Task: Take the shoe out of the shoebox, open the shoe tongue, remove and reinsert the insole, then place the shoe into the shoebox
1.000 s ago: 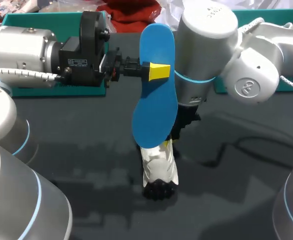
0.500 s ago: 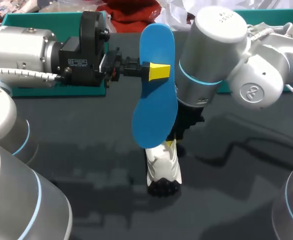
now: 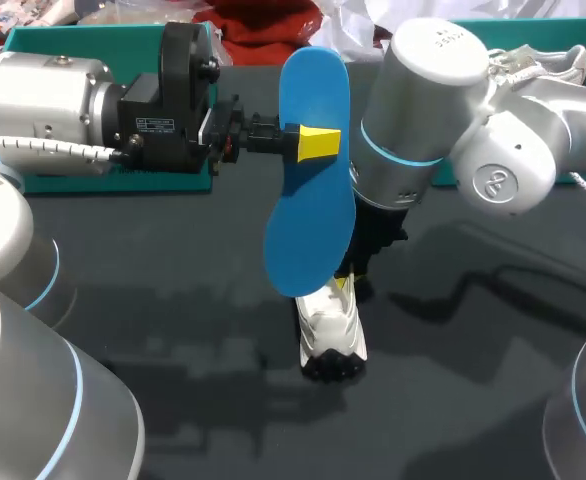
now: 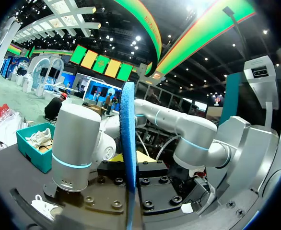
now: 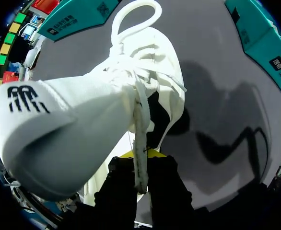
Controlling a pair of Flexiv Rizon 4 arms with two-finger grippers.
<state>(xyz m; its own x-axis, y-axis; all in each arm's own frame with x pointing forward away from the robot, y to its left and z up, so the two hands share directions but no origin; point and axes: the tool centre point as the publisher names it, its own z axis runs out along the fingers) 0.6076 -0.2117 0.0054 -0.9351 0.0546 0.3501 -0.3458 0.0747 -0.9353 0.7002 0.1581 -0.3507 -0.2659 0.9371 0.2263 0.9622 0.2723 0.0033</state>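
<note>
Blue insole (image 3: 311,200), seemingly light and bendy, pinched mid-length by left hand (image 3: 310,143); right hand (image 3: 343,288) clamps soft white shoe (image 3: 331,325) near its opening.

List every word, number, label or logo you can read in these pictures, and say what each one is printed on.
Tongue of the shoe: a black logo mark, no word to quote.
White sticker on the left arm: too small to read.
White labels on the shoebox: too small to read.
Cap of the right arm: faint lettering, unreadable.
Insole: none.
</note>
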